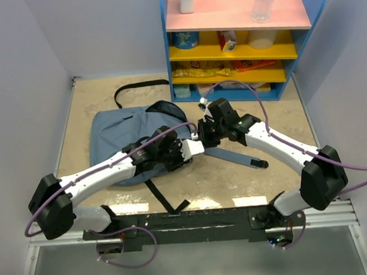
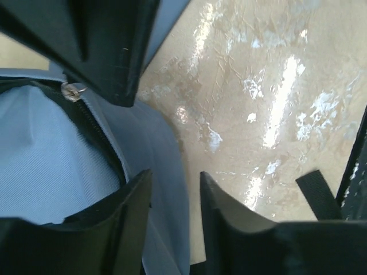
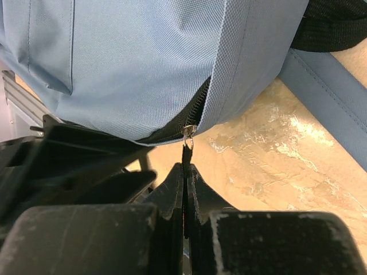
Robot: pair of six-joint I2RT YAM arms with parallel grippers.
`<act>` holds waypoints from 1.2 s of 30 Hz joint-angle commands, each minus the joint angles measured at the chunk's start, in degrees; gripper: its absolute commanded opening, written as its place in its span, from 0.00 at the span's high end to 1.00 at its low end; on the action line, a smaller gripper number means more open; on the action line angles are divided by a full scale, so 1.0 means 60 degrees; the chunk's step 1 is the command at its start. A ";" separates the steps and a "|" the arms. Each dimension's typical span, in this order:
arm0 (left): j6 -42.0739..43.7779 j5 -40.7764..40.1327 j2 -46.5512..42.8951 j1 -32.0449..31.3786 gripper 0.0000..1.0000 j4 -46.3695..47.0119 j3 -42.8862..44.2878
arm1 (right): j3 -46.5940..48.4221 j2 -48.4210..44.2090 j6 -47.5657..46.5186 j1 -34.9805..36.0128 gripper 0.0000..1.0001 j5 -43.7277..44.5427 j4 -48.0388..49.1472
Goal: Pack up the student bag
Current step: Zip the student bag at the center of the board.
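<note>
Student bag flat on the tan table, left of centre, zip partly undone. Right gripper pressed together on the zipper pull at the bag's near edge. Left gripper partly apart astride the fabric rim beside the opening; pinched or merely straddled, hard to tell.

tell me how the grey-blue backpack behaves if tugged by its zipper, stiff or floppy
Likely floppy: the student bag lies flat and creased. Tugged by the zipper pull in the right gripper, its fabric would probably bunch or drag rather than hold shape. Seems light: it looks slack, not bulging.
</note>
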 commanded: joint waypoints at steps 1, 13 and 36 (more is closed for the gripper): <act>-0.0081 -0.0603 -0.0739 -0.0009 0.50 0.0165 0.0323 | 0.0102 -0.0456 0.0001 0.0023 1.00 -0.0178 0.0076; -0.0814 -0.1150 0.0331 -0.0009 0.25 0.0621 0.1214 | 0.0218 -0.0470 0.0031 0.0008 1.00 -0.0179 -0.0040; -0.0287 -0.1410 0.0651 -0.0214 0.65 0.0224 0.0997 | 0.0409 -0.0236 -0.0028 0.0023 1.00 -0.0325 -0.0026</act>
